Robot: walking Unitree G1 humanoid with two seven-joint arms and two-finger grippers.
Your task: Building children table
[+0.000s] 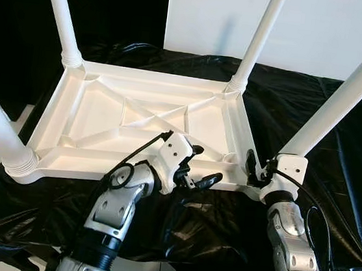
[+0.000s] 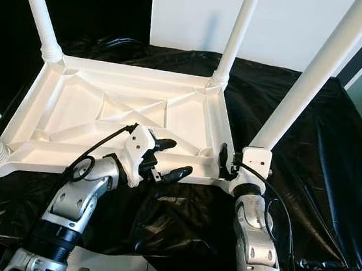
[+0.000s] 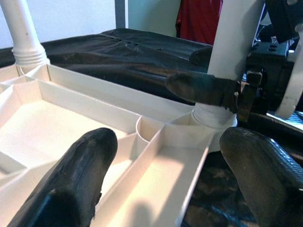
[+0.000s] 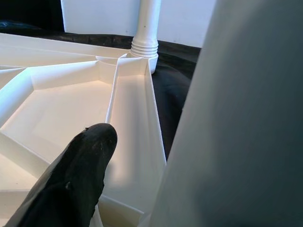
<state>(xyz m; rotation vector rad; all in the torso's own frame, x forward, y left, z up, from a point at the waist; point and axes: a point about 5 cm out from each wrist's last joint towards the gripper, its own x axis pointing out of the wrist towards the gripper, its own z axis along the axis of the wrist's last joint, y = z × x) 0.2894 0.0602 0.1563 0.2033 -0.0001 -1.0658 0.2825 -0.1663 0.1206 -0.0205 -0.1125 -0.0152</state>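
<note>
A white plastic children's table (image 1: 99, 110) lies upside down on a black plastic sheet (image 1: 223, 225), its ribbed underside facing up, with four white legs standing from its corners. No brand mark, label or writing can be read on any surface. The tops of all four legs are cut off by the picture edges. The left gripper (image 1: 201, 167) sits at the table's near rim, its two black fingers (image 3: 75, 184) spread apart with nothing between them, one over the ribbed tray and one outside the rim. The right gripper (image 1: 254, 168) is at the base of the near right leg (image 1: 342, 95); one finger (image 4: 71, 184) shows inside the rim and the leg blocks the other, so whether it clamps the leg cannot be told. A red object (image 3: 199, 19) beyond the sheet is too cut off to identify.
</note>
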